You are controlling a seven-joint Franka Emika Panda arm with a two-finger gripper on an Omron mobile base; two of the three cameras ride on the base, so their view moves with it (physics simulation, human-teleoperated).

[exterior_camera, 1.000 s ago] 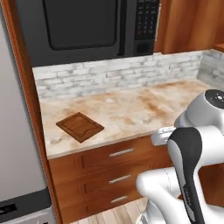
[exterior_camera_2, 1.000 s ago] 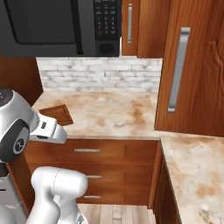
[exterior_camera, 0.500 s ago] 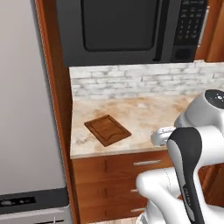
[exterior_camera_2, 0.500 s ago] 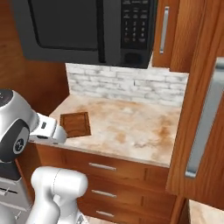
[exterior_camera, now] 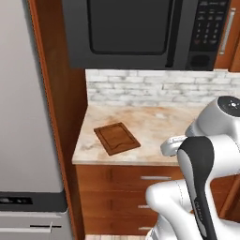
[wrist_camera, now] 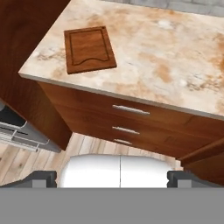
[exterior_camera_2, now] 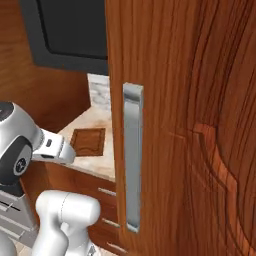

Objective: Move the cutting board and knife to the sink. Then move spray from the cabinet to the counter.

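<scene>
Under microwave (exterior_camera: 140,33) | cutting board (exterior_camera: 117,138) on counter (exterior_camera: 159,124) | fridge (exterior_camera: 28,140) left

Left base view: from behind the arm, facing forward and slightly down at the counter (exterior_camera: 154,124); microwave (exterior_camera: 145,33) fills the top of frame. Right base view: same aim, set very near a wooden door (exterior_camera_2: 185,125) covering the right two-thirds. Hand view: looks steeply down on the counter's front edge, drawers (wrist_camera: 127,118) at centre. All three share the cutting board (exterior_camera: 116,138).
</scene>
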